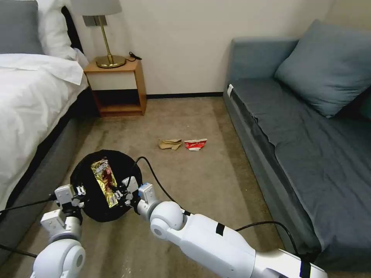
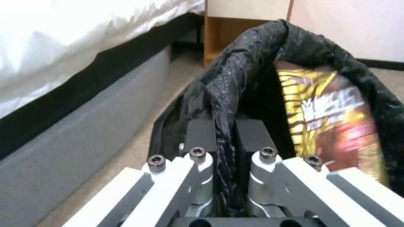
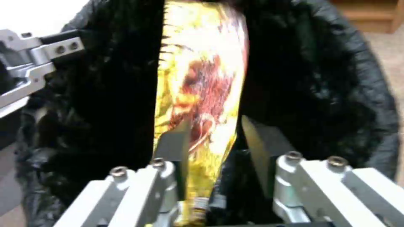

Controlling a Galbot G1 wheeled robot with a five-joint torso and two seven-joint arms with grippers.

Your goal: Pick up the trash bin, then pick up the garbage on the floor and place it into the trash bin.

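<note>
The trash bin (image 1: 87, 210), lined with a black bag (image 2: 252, 47), hangs low at the near left with my left gripper (image 1: 79, 191) shut on its rim (image 2: 225, 126). A yellow-red snack wrapper (image 1: 104, 179) stands slanted in the bin's mouth (image 3: 336, 78). My right gripper (image 1: 123, 192) is over the bin's other side, open, with the wrapper's lower end (image 3: 202, 63) between its spread fingers (image 3: 175, 145). More garbage lies on the carpet farther ahead: crumpled brown paper (image 1: 170, 143) and a crushed red-white cup (image 1: 195, 144), side by side.
A bed (image 1: 27, 100) runs along the left, close to the bin. A wooden nightstand (image 1: 116, 83) with a brass lamp stands at the far wall. A grey-blue sofa (image 1: 301, 127) fills the right. Open carpet (image 1: 201, 181) lies between them.
</note>
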